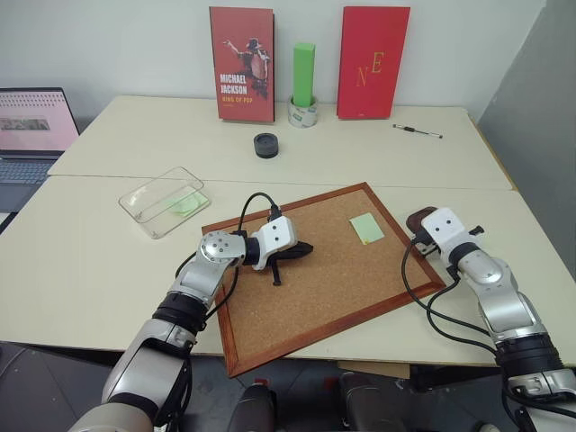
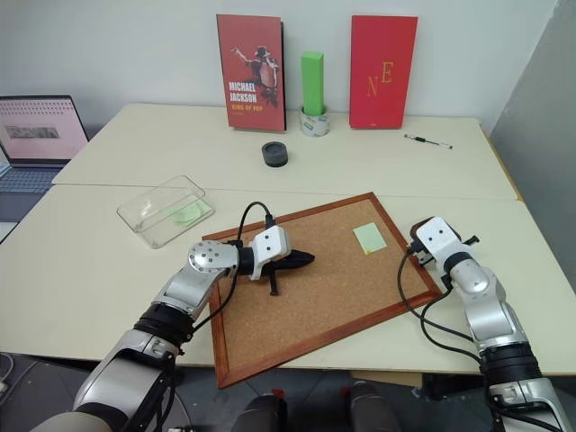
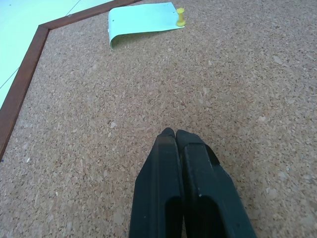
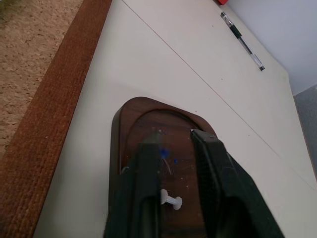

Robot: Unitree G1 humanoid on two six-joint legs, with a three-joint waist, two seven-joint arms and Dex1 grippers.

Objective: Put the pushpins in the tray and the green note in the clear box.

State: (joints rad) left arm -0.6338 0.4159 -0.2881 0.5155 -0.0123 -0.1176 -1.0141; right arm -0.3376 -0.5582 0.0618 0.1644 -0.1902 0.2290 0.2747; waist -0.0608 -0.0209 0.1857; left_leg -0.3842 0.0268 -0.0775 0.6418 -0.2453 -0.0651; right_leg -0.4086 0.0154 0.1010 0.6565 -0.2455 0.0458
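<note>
Two arms in play: the left gripper (image 1: 301, 249) rests on the corkboard (image 1: 315, 288), fingers pressed shut and empty. The green note (image 1: 366, 228) lies there, one yellow pushpin (image 3: 181, 16) at its corner. Right gripper (image 4: 174, 148) over the tray (image 4: 130, 119), fingers parted, a white pushpin (image 4: 170, 200) between them.

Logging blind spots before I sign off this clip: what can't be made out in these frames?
- Tray: near part hidden by the right gripper in its wrist view; pin count unknowable beyond a white and a blue pushpin.
- Tray in head views: mostly behind the right wrist.
</note>
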